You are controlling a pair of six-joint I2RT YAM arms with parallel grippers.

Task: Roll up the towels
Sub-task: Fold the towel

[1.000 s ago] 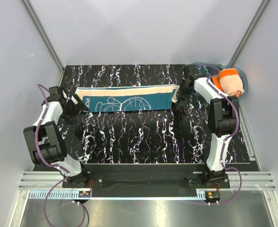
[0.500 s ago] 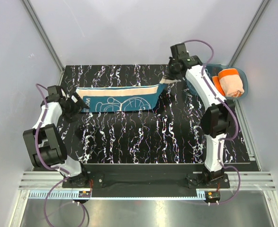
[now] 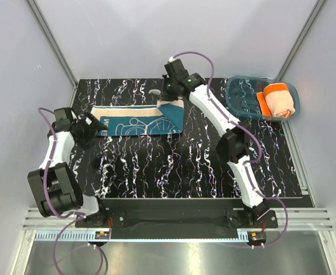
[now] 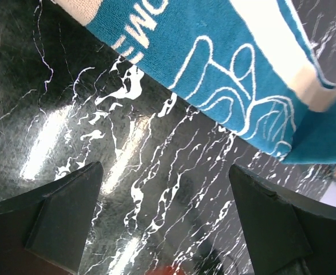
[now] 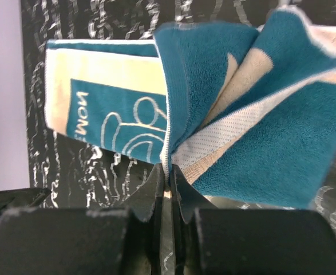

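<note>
Right gripper (image 3: 169, 98) has dragged the right end of the teal towel (image 3: 138, 122) leftward over a second, lifting it back over itself, so the flat part on the marble table (image 3: 173, 166) is shorter; looks like the first turn of the roll, not a roll yet; jaws pinched narrow on the bunched edge in the right wrist view; left gripper (image 3: 93, 127) wide, holding nothing, just beside the towel's left end; orange towel (image 3: 277, 100) already rolled in the blue tray (image 3: 236, 86)
</note>
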